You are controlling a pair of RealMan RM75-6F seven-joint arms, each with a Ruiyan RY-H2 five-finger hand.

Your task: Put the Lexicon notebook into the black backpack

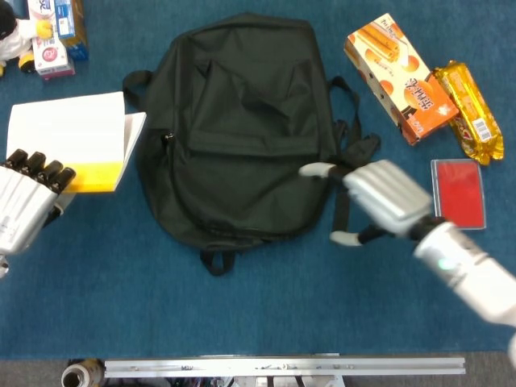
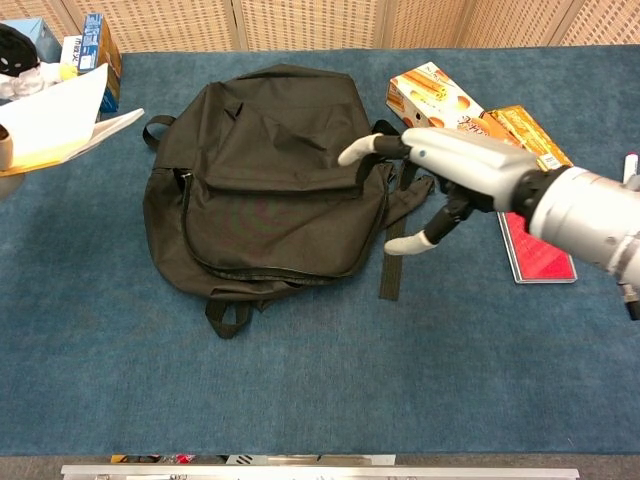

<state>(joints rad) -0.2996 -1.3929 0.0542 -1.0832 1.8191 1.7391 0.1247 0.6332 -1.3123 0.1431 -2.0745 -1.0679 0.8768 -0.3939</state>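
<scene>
While the left hand grips the Lexicon notebook just left of the unzipped black backpack, the right hand, fingers apart and empty, hovers at its right edge.

This looked like a staged test bench in a lab rather than a home or shop. The table was covered edge to edge in blue carpet-like cloth, and a bare aluminium rail ran along its near edge. Beyond the far edge stood beige perforated partition panels. Unrelated goods lay spread apart like props: a snack box and a gold snack packet near the right edge, a red marker, and small cartons at the far left corner.
</scene>
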